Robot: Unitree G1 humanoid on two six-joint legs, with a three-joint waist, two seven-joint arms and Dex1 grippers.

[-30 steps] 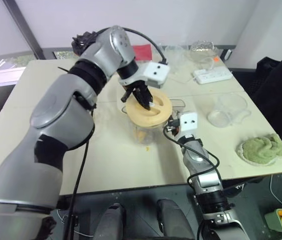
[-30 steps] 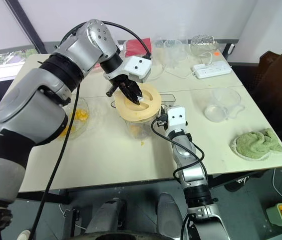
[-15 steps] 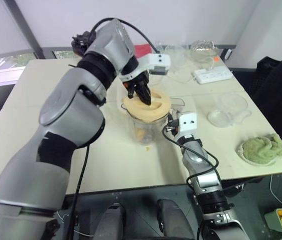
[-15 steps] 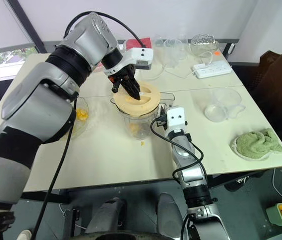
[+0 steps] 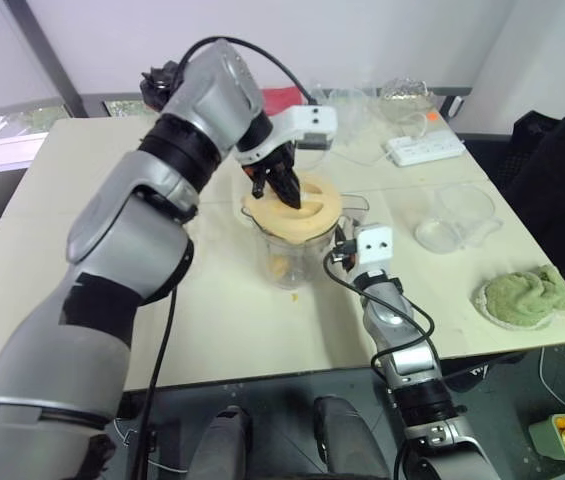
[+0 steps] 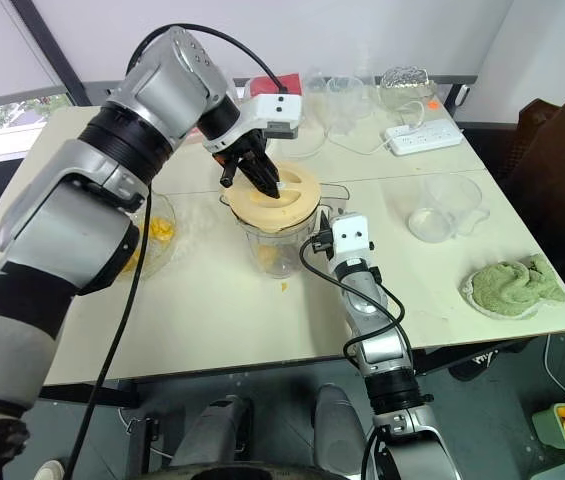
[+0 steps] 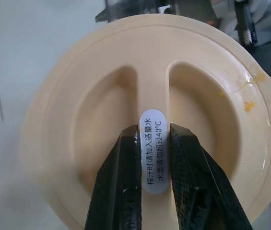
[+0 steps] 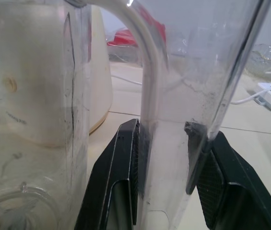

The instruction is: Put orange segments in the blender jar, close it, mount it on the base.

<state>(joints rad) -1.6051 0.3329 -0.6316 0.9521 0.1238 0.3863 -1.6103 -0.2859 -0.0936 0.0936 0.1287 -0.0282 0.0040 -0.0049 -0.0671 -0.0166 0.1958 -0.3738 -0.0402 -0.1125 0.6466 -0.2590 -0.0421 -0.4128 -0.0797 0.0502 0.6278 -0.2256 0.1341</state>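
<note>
The left end effector [image 7: 153,132] has rotated, clenched on the rigid lid rib [image 7: 153,86]; right end effector [image 8: 161,127] grasps slick jar handle [image 8: 149,57].

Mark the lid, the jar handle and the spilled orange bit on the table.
lid [image 7: 152,81]: left wrist view, central grip ridge.
jar handle [image 8: 173,120]: right wrist view, middle of the clear loop.
orange bit [image 6: 284,287]: right eye view, its middle.

Stereo head pair overlooks table [image 5: 217,320]; wrist cameras sit close against jar [image 8: 39,96].
</note>
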